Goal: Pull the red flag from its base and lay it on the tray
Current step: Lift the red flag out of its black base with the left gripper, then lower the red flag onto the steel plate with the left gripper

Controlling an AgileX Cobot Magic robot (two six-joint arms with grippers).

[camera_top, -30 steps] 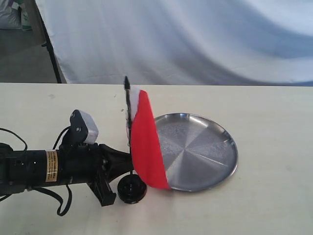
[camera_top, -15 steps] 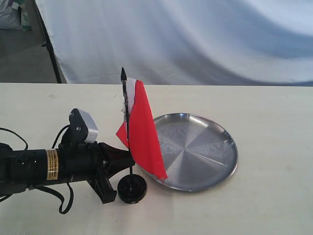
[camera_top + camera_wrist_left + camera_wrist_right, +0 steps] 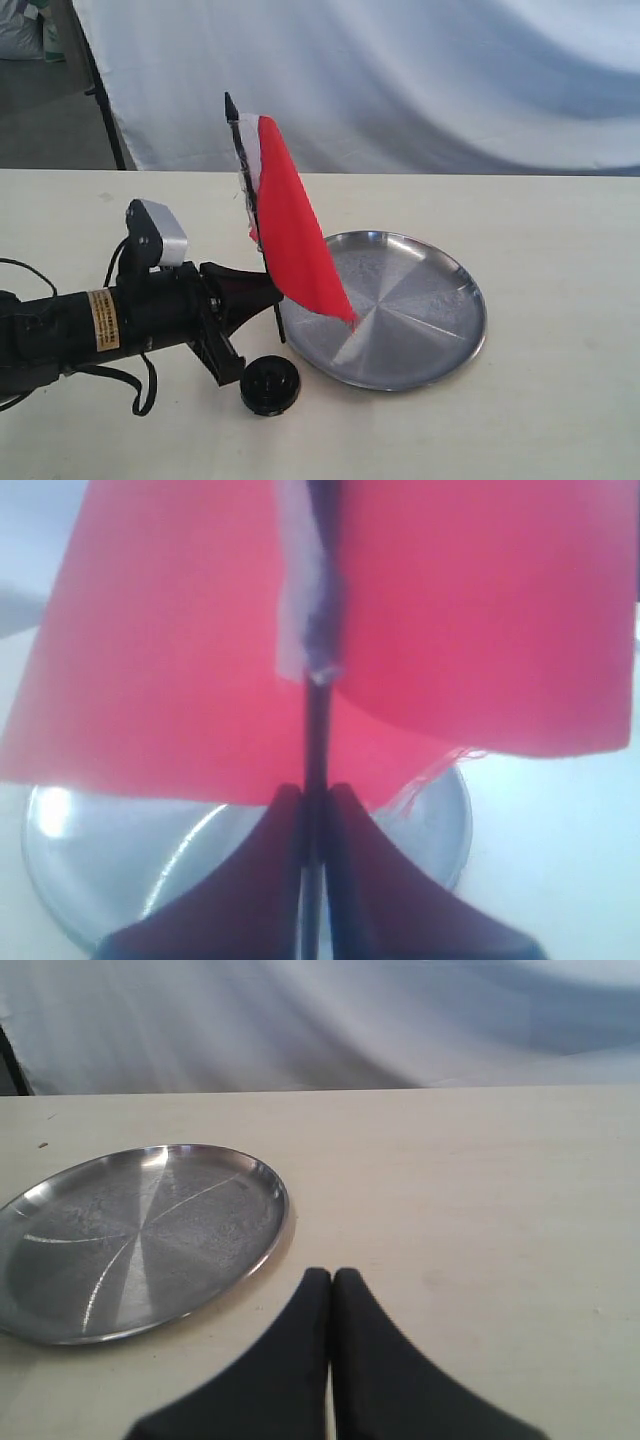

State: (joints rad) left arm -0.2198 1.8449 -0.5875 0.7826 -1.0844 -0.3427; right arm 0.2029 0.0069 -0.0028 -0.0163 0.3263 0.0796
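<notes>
Left fingers point(image 3: 268, 845) clamp the pole of the small red cloth flag point(image 3: 295, 240), held clear above the round black plastic base point(image 3: 270, 385). Right fingers point(image 3: 300, 1350) are pressed together, empty.

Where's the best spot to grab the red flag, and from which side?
Grab the bare black pole just under the red flag's cloth, coming sideways from the side away from the tray. It's thin and nearly upright, and the cloth is floppy. The left gripper pinches it there.
</notes>
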